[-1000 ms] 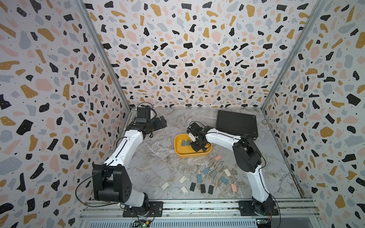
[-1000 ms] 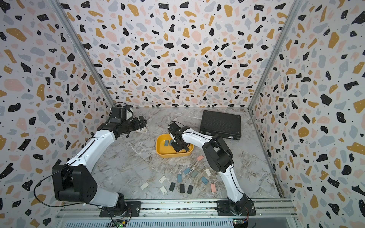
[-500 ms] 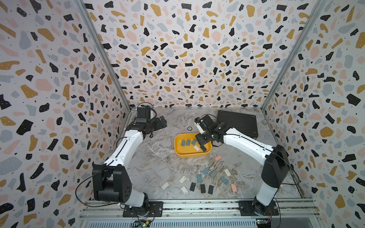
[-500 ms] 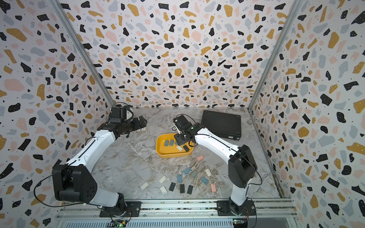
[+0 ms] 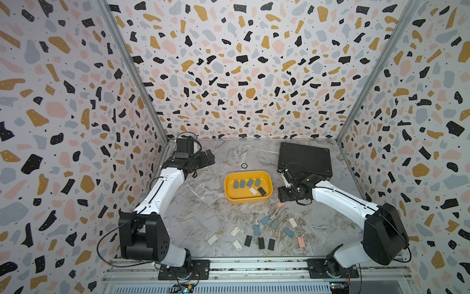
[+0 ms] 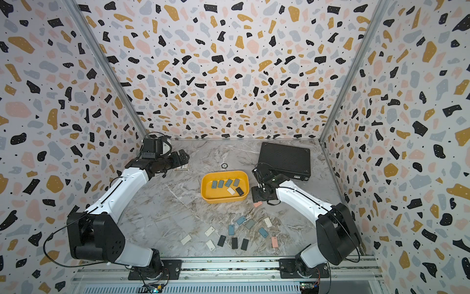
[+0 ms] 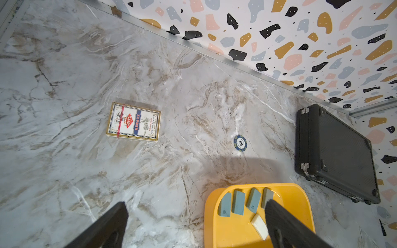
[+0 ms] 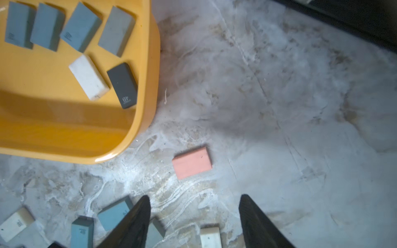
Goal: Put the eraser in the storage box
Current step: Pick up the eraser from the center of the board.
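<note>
The yellow storage box point(image 5: 244, 199) point(image 6: 221, 199) stands mid-table with several erasers inside: blue-grey ones, a white one point(image 8: 89, 77) and a black one point(image 8: 122, 85). A pink eraser point(image 5: 280, 204) point(image 8: 191, 162) lies flat on the table just off the box's right front corner. My right gripper point(image 5: 282, 196) point(image 8: 194, 196) hangs low beside the box, just short of the pink eraser, open and empty. My left gripper point(image 5: 209, 155) point(image 7: 196, 203) stays at the back left, wide open and empty.
Several loose erasers point(image 5: 264, 234) are scattered across the front of the table. A black latched case point(image 5: 304, 159) lies at the back right. A card pack point(image 7: 133, 122) sits under the left arm, and a poker chip point(image 5: 244, 165) lies behind the box.
My right gripper has come out of the storage box and swung to its right side, over the pink eraser, with its jaws wider apart. The left arm has not moved.
</note>
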`<state>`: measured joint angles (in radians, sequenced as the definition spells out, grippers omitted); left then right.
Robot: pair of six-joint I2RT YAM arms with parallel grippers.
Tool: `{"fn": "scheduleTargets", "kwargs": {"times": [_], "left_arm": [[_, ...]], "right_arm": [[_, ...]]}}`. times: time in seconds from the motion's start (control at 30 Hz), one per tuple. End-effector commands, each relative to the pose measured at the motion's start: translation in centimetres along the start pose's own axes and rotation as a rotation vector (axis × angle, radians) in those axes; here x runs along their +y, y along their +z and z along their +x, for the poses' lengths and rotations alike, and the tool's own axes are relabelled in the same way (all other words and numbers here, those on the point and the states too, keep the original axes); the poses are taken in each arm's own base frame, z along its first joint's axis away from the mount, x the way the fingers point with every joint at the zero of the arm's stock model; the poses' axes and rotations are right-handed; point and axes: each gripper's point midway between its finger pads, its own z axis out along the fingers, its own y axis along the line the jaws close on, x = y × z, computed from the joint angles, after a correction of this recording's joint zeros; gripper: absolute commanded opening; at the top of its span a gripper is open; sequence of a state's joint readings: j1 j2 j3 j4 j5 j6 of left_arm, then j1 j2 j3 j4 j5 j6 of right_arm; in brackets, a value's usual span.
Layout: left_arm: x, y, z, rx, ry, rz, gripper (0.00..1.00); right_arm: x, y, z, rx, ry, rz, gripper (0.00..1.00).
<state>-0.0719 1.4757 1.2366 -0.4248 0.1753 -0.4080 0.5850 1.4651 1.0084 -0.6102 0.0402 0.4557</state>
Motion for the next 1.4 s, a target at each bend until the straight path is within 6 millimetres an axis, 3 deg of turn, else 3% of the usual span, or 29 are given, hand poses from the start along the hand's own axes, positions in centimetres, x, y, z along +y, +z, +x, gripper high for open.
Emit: {"fn": "scheduleTargets", "kwargs": {"times": [0.0,0.2,0.67,0.97,1.37], "left_arm": [[-0.4,-1.0,-1.3,-0.054,0.010,0.018,1.00],[-0.4,-1.1,-1.3,-0.056,0.011,0.018,1.00],[-0.3,-0.9,-1.3,-0.054,0.012,0.014,0.99],[-0.3,-0.9,-1.3,-0.055,0.013,0.012,1.00],[-0.4,-0.8,-1.3,-0.053,0.012,0.017,1.00]], "right_arm": [[-0.3,0.6,0.1,-0.005,0.074,-0.035,0.68],[-0.6,3.0,1.2,0.059,0.056,-0.020,0.68],[0.0,6.1,2.4,0.136,0.059,-0.050,0.68],[1.2,7.0,2.4,0.161,0.045,-0.111,0.66],[4.2,6.6,2.1,0.163,-0.004,-0.258,0.63]]}}
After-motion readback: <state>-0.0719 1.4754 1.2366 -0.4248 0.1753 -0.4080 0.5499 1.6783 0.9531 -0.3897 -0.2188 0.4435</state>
